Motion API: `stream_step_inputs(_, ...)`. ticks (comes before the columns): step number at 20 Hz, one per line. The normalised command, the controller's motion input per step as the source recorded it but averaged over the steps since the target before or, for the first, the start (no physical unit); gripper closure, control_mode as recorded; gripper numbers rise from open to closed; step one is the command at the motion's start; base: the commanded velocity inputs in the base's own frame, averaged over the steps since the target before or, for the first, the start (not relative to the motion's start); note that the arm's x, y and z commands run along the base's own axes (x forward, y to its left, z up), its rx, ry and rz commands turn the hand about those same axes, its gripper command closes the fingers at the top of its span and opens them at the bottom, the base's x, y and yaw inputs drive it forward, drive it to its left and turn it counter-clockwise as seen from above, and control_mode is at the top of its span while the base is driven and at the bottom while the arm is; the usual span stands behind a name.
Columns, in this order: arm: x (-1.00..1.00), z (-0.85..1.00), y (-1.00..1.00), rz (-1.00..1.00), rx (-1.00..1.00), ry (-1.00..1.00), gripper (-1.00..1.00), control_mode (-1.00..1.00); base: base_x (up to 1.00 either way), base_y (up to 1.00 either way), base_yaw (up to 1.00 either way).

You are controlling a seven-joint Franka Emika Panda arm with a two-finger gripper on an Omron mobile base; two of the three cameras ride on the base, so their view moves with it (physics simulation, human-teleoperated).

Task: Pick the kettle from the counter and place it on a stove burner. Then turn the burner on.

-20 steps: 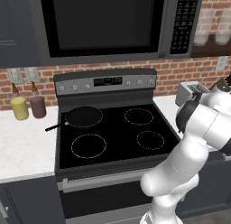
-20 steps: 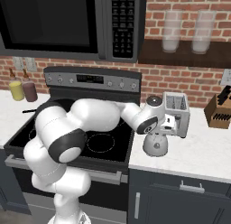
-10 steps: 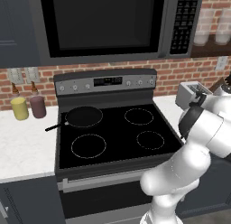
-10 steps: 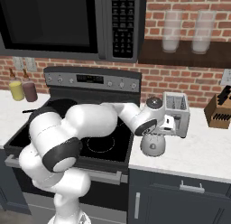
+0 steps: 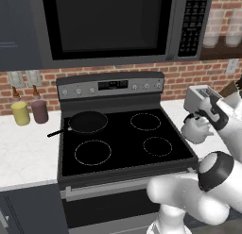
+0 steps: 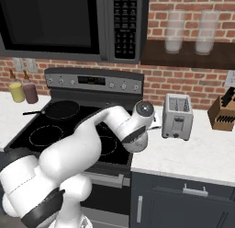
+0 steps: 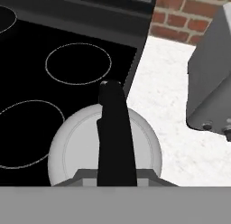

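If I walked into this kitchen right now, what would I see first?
You'd spot the big white robot arm bending across the black stove, with its claw shut on the dark handle of a little silvery kettle at the stove's right edge. Right behind the kettle sits a boxy steel toaster on the white counter, and a black frying pan rests on the back left burner.

The kettle (image 7: 76, 148) looks like smooth silvery-white metal with a matt black handle (image 7: 115, 133), the cooktop (image 5: 120, 143) is glossy black glass, the table (image 7: 169, 105) is white marbled stone, and the toaster (image 6: 177, 116) is brushed steel.
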Motion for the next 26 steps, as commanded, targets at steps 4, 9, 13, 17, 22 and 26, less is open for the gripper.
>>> stream_step_inputs(4, 0.0, 0.06, 1.0, 0.46, -0.04, -0.01, 1.0, -1.0, 0.0, 0.0, 0.0)
stream_step_inputs(9, 0.09, 0.02, 1.0, 0.41, -0.12, -0.03, 1.0, -1.0, 0.0, 0.0, 0.0)
stream_step_inputs(13, 0.27, -0.03, 0.88, 0.13, -0.31, -0.13, 1.0, -1.0, 0.0, 0.0, 0.0)
stream_step_inputs(17, 0.06, -0.16, 0.42, 0.05, -0.22, -0.03, 1.0, -1.0, 0.0, 0.0, 0.0)
stream_step_inputs(22, 0.0, -0.29, 0.05, 0.06, -0.04, 0.04, 1.0, -1.0, 0.0, 0.0, 0.0)
stream_step_inputs(26, 0.1, -0.3, 0.0, 0.09, 0.0, 0.03, 1.0, -1.0, 0.0, 0.0, 0.0)
